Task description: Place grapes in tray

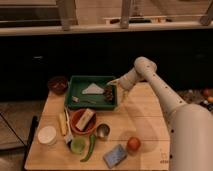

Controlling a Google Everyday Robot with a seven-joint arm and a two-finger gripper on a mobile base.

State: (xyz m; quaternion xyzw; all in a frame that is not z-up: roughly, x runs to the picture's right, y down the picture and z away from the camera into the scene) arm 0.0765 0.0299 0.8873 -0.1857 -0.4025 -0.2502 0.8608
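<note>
- White jointed robot arm reaching from the right edge of the worktop toward the far side, with the tool (pixel 114 86) at the right rim of the dark green rectangular shallow plastic tray (pixel 75 80).
- Small dark purplish-brown bumpy cluster of grapes (pixel 108 93) lying inside the tray, at its right end, just beside the tool tip; touching or apart, not possible to tell.
- State of the tool: cannot tell, whether clenched or released is not visible here.
- Step in hand, as a judgement: the placing itself, very near its end, since the grapes appear already within the rim.
- Next move, as a judgement: letting go if not yet done, then lifting up and back to the right without catching the tray rim or dragging the cluster out.
- Also inside the tray: a pale folded piece (pixel 93 89) near the middle.
- Light wooden worktop (pixel 142 122) carrying more things: a dark brown bowl (pixel 58 84) at the far left corner, a round orange bowl (pixel 84 121) in the middle, a round orange-red fruit (pixel 133 144) and a blue sponge (pixel 115 155) near the front edge, a white round container (pixel 47 135) at the left edge.
- Behind the worktop, a dark wall below a pale ledge; dim room.
</note>
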